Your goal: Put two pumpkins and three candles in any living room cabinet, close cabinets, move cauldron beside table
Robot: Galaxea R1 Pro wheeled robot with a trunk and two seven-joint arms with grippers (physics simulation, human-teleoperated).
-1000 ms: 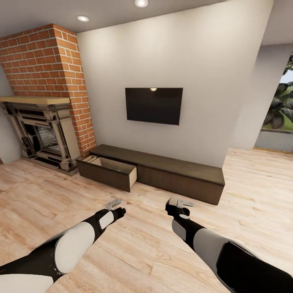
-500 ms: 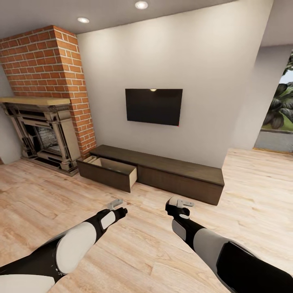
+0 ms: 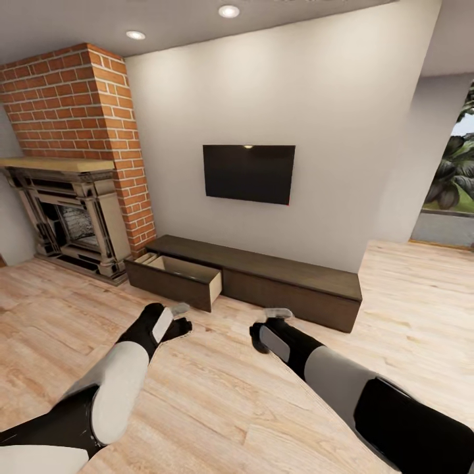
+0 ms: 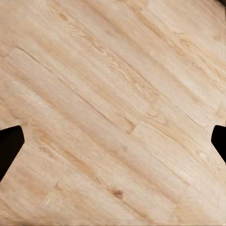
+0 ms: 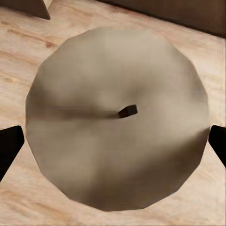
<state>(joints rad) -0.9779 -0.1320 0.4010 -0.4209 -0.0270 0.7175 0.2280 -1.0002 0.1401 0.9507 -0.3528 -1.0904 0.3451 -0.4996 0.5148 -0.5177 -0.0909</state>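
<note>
While gripped, candle (image 5: 117, 122) hides its sides.

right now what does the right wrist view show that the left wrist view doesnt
The right wrist view has a grey-beige candle seen from above, wick in the middle, sitting between the two dark fingertips of the right gripper, plus a dark-brown edge of the cabinet along the frame border. The left wrist view has bare floor between the left gripper's fingertips, which are set wide apart with nothing between them. Both share the pale wooden planks and dark fingertips at the picture's two side edges.
</note>
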